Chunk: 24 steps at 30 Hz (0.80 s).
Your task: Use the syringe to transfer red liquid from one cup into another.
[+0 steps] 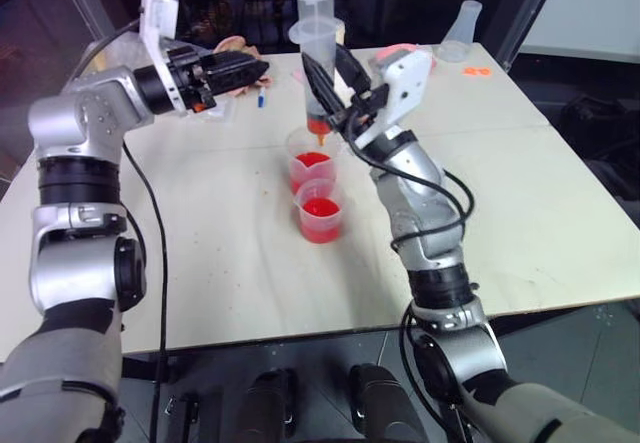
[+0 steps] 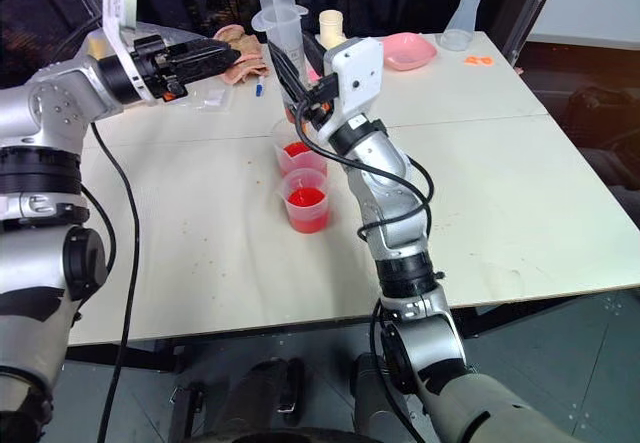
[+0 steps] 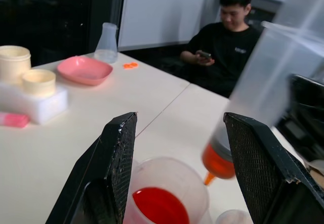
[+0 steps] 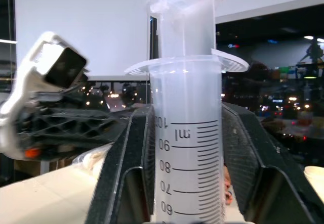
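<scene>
A: Where is the large clear plastic syringe (image 1: 318,53)?
B: Upright, clamped in the right end effector (image 1: 330,93), its orange tip over the farther of 2 clear plastic cups (image 1: 311,161) of bright red liquid (image 1: 320,209) on the pale desk (image 1: 520,183).
A: And the left end effector (image 1: 250,68)?
B: Spread wide, holding nothing, beside the syringe.

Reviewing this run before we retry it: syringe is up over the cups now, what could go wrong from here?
1. The syringe stands upright in the right pincer, its orange tip above the far cup; a drip could land on the table.
2. The two cups of red liquid sit almost touching, so a descending tip could clip a rim and tip one.
3. The open left pincer hovers close beside the barrel; bumping it could shift the grip.
</scene>
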{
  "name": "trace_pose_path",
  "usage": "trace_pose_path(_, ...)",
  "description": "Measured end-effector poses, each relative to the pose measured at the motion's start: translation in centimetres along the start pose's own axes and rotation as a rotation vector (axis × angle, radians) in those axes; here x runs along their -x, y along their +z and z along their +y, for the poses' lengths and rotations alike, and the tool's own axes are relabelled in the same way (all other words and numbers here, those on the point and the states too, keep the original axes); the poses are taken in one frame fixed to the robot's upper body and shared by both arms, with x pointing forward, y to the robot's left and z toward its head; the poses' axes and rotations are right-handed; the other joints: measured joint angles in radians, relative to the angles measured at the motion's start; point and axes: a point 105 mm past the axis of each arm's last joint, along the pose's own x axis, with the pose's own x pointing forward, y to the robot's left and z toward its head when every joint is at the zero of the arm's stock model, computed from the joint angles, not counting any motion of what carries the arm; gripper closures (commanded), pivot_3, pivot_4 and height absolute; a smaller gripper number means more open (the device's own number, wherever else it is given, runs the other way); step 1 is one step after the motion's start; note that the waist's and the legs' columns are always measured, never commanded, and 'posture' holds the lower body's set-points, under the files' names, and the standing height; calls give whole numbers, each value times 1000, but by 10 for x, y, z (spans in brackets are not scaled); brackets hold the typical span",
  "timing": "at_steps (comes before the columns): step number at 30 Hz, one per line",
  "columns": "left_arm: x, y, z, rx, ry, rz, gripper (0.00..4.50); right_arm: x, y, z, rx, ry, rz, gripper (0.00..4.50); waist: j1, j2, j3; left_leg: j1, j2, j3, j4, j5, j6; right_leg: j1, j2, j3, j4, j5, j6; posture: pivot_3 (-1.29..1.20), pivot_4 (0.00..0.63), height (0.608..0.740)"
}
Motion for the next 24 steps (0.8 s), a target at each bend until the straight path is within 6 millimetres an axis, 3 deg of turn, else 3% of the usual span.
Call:
trace_pose_path(5,-27,13,-19,-19,-83,-26,1630,16,-9,16,-43,37,72,3210,-1,0,0,0,0,0,0,0,0,0,0,0,0,0,0,0,150,740)
trace_pose_path(10,-39,17,-29,-10,-122,-26,1630,21,-7,20,-46,28,79,3210,-8,0,0,0,1,0,0,0,0,0,1,0,0,0,0,0,150,740)
trace_pose_path(18,-39,16,-35,1,-150,-4,1630,23,-9,23,-48,27,82,3210,-6,0,0,0,1,0,0,0,0,0,1,0,0,0,0,0,150,740)
trace_pose_path(24,-27,20,-29,-9,-142,2,1630,23,-11,22,-46,24,90,3210,-7,0,0,0,1,0,0,0,0,0,1,0,0,0,0,0,150,740)
